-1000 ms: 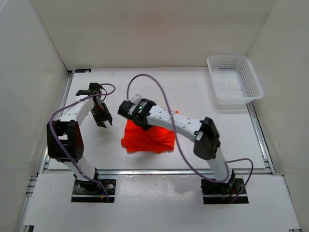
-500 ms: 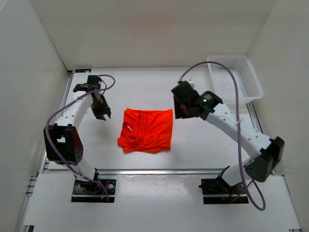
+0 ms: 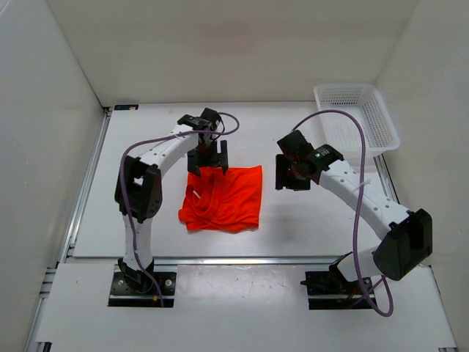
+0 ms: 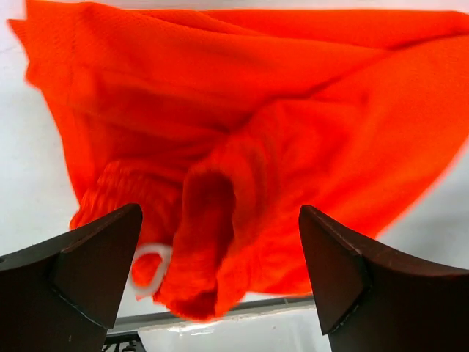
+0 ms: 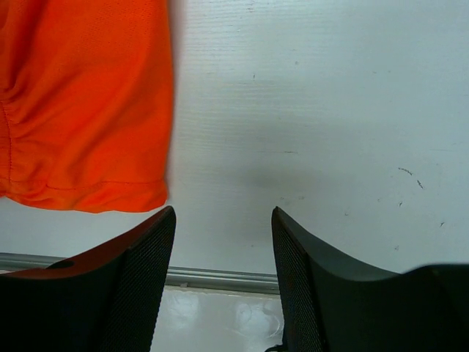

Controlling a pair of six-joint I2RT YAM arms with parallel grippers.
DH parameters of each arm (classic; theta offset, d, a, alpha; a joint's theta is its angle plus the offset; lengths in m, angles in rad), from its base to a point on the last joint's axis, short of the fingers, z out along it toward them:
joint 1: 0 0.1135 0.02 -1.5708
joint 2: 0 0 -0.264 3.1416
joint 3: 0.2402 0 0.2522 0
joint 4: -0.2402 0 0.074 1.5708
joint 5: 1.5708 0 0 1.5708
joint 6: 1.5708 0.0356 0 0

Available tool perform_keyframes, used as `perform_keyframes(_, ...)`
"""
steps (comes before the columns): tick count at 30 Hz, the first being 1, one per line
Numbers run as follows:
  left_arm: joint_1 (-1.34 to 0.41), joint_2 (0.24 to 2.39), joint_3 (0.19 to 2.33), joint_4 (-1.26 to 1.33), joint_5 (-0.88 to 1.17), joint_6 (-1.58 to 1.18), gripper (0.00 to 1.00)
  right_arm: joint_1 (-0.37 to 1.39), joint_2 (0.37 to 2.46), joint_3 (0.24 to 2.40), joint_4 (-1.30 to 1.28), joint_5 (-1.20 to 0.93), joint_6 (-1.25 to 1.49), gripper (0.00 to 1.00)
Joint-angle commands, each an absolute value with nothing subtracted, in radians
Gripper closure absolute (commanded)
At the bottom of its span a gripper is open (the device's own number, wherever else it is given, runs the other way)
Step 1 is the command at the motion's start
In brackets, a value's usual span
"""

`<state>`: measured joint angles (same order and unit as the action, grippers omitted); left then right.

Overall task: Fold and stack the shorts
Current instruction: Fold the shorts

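Observation:
The orange-red shorts (image 3: 226, 198) lie loosely folded and rumpled on the white table, waistband side to the left. My left gripper (image 3: 207, 166) hangs over their far left edge with its jaws wide open. In the left wrist view the shorts (image 4: 249, 125) fill the frame beyond the gripper (image 4: 220, 220), a fabric fold and a loop of white drawstring (image 4: 150, 258) lying below the gap, nothing gripped. My right gripper (image 3: 287, 176) is open just right of the shorts. In its own view the gripper (image 5: 223, 216) has only bare table between its fingers, the shorts' edge (image 5: 80, 103) to the left.
A white mesh basket (image 3: 357, 123) stands at the far right corner of the table. A metal rail (image 3: 234, 258) runs along the table's near edge, and white walls close in the left, back and right sides.
The right arm let go of the shorts and drew off to their right, jaws opening. The left gripper swung from the left side onto the shorts' far edge and opened wide. The shorts now lie flatter.

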<state>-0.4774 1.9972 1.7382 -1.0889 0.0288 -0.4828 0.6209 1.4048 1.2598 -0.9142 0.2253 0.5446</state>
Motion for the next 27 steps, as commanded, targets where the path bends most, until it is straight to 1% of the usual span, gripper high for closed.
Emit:
perform_keyframes(1,-0.468,2.041,1.786,-1.104,0.070,-0.489,0.01,0.609,1.370,1.250,-0.893,0.202,0.551,0.40)
perform_keyframes(3,-0.468,2.042,1.773,-1.091,0.092,-0.489,0.01,0.600,1.370,1.239,-0.893,0.212,0.551,0.40)
perform_keyframes(5,-0.468,2.031,1.758,-1.069,0.144,-0.480,0.18,0.591,1.361,1.229,-0.893,0.212,0.542,0.40)
perform_keyframes(6,-0.468,2.022,1.747,-1.069,0.155,-0.480,0.30,0.591,1.361,1.229,-0.893,0.212,0.541,0.40)
perform_keyframes(7,-0.468,2.004,1.747,-1.060,0.164,-0.480,0.46,0.591,1.361,1.229,-0.893,0.212,0.541,0.40)
perform_keyframes(8,-0.468,1.994,1.747,-1.060,0.173,-0.480,0.72,0.581,1.361,1.229,-0.893,0.212,0.541,0.40)
perform_keyframes(9,-0.468,1.994,1.738,-1.060,0.195,-0.471,0.82,0.581,1.361,1.229,-0.893,0.212,0.541,0.40)
perform_keyframes(10,-0.468,1.979,1.729,-1.060,0.231,-0.471,0.90,0.572,1.361,1.229,-0.893,0.212,0.541,0.40)
perform_keyframes(13,-0.446,1.928,1.718,-1.071,0.242,-0.471,0.90,0.572,1.361,1.229,-0.893,0.212,0.532,0.40)
perform_keyframes(19,-0.356,1.752,1.637,-1.123,0.170,-0.502,0.90,0.572,1.361,1.218,-0.893,0.212,0.532,0.40)
perform_keyframes(24,-0.284,1.671,1.458,-1.101,0.105,-0.544,0.90,0.572,1.370,1.218,-0.884,0.212,0.532,0.40)
perform_keyframes(25,-0.272,1.658,1.427,-1.083,0.104,-0.545,0.88,0.572,1.370,1.209,-0.884,0.212,0.532,0.40)
perform_keyframes(26,-0.243,1.658,1.363,-1.068,0.104,-0.557,0.79,0.572,1.370,1.209,-0.884,0.212,0.532,0.40)
perform_keyframes(27,-0.229,1.658,1.330,-1.027,0.104,-0.566,0.40,0.572,1.370,1.209,-0.884,0.212,0.532,0.37)
